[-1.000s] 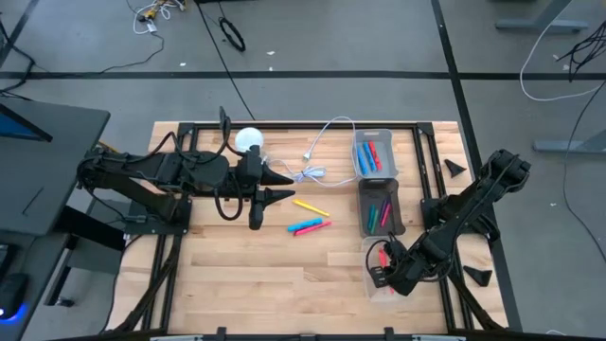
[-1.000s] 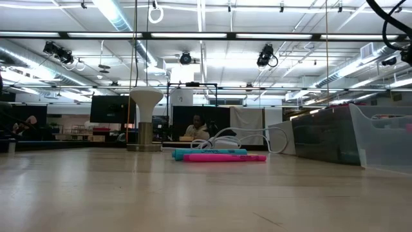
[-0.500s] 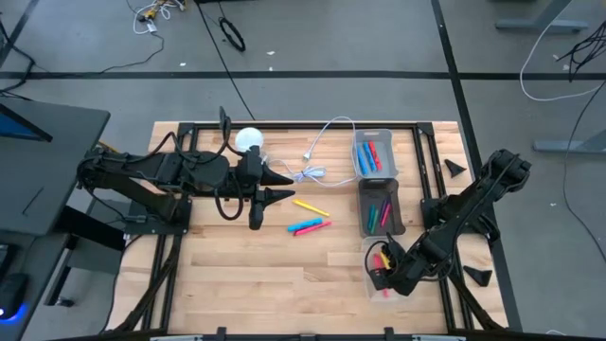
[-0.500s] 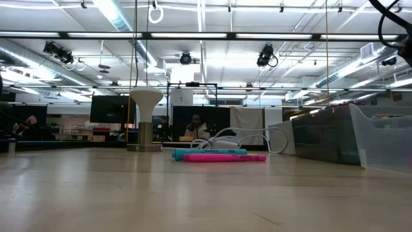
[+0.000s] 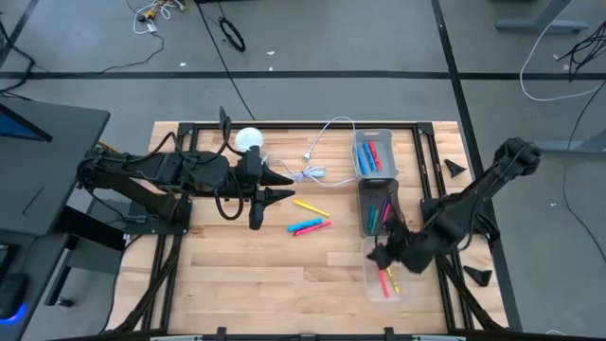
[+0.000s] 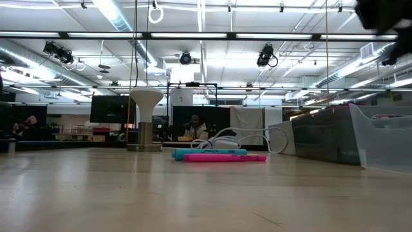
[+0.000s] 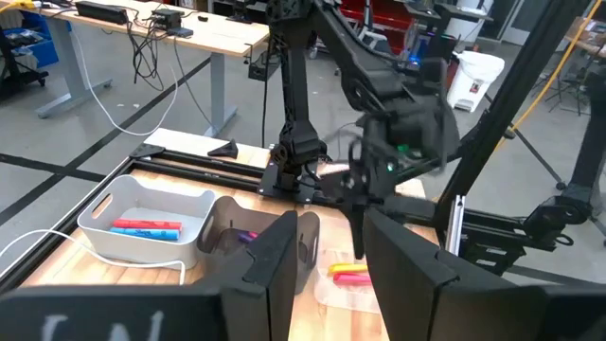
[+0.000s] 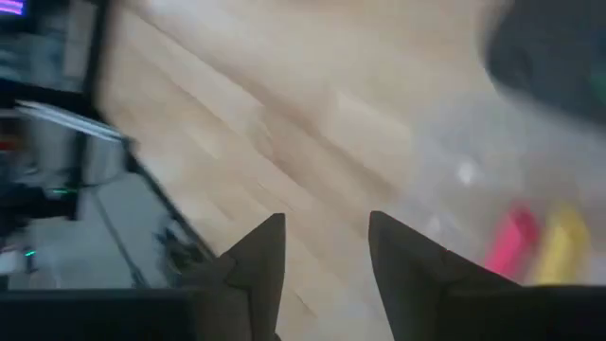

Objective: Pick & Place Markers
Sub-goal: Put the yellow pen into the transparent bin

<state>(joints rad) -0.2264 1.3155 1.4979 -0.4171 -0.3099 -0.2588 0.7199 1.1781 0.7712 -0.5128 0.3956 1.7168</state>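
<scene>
Wooden worktop (image 5: 246, 265) holds three loose markers (image 5: 310, 225) mid-table: yellow, blue, pink. Others lie in the grey bin (image 5: 373, 154), dark bin (image 5: 381, 210) and clear bin (image 5: 386, 279). Right gripper (image 5: 382, 256) hovers over the clear bin, fingers spread, holding nothing; looks like a drop-off step. Left gripper (image 5: 284, 186) waits near the loose ones, fingers apart. Next: reach into the dark bin for a marker.

The table (image 5: 246, 265) is pale planked wood, smooth and faintly glossy. The near bin (image 5: 383, 284) looks like clear plastic, the far bin (image 5: 365, 142) opaque grey plastic. The markers (image 5: 309, 227) look like smooth plastic.
</scene>
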